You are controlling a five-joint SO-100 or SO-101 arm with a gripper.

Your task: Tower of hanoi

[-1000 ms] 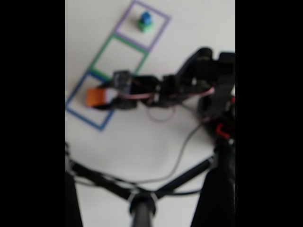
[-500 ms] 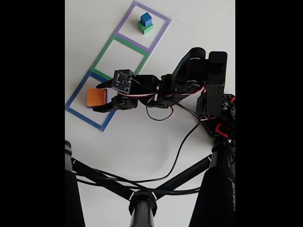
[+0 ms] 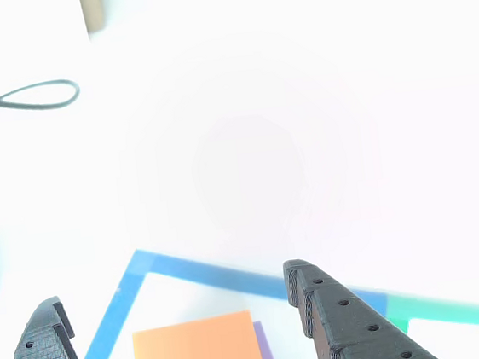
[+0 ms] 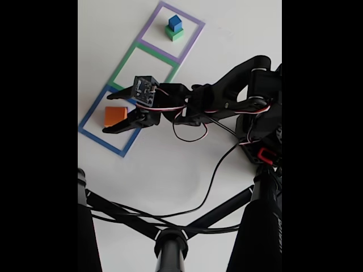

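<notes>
**Gripper open over orange cube in blue square**

Gripper [image 4: 110,113] spread wide, holding nothing. In the fixed view its two dark fingers straddle the orange cube [image 4: 115,116]: one finger [image 4: 117,96] above it in frame, the other [image 4: 120,126] below. Can't tell if either finger touches the cube.

In the other view the fingertips sit at lower left and lower centre-right, with the orange cube [image 3: 198,354] between them, clear of both. A purple sliver [image 3: 267,354] shows along its right side, a purple cube under the orange one.

Stack sits inside the blue square outline [image 4: 91,115], the one nearest the table's left edge in the fixed view. Green square outline [image 4: 126,61] comes next up the strip, then the purple square outline [image 4: 193,35] near the table's far edge.

Arm [image 4: 215,102] stretches out roughly level from its base [image 4: 266,130] at the right edge of the table [image 4: 170,164], reaching left, wrist pitched down toward the stack.

Blue cube [image 4: 174,23] sits on top of the green cube [image 4: 174,34] inside the purple outline, well apart from the gripper.
</notes>
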